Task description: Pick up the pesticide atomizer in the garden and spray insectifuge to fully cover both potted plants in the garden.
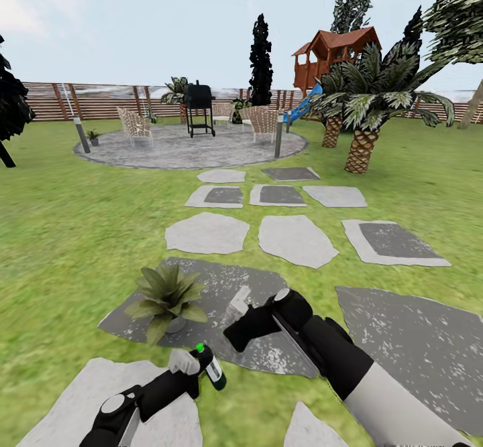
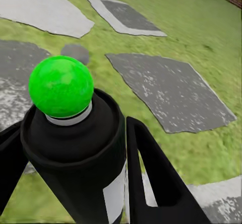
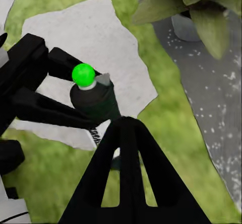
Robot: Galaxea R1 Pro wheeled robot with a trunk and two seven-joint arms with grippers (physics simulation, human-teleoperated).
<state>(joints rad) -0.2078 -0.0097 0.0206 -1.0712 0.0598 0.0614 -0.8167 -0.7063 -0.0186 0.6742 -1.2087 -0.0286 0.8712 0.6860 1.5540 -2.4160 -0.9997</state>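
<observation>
My left gripper (image 1: 191,368) is shut on the pesticide atomizer (image 1: 213,368), a slim dark bottle with a white label and a bright green tip, held just above a pale paving slab. In the left wrist view the atomizer (image 2: 75,148) stands between both fingers (image 2: 151,173). One potted plant (image 1: 166,293), a rosette of pointed green leaves in a grey pot (image 1: 176,325), stands just beyond it on dark paving. My right gripper (image 1: 235,332) hovers shut and empty beside that plant; its wrist view shows the atomizer (image 3: 93,98) and the plant (image 3: 201,10). A second small potted plant (image 1: 93,137) sits far off at the patio's left edge.
Grey stepping stones (image 1: 208,232) lead across the lawn to a round stone patio (image 1: 191,147) with a black grill (image 1: 199,106), wicker chairs and bollard lamps (image 1: 81,133). Palms (image 1: 362,118) and a wooden playhouse (image 1: 332,55) stand at the right. A slat fence (image 1: 100,100) rings the garden.
</observation>
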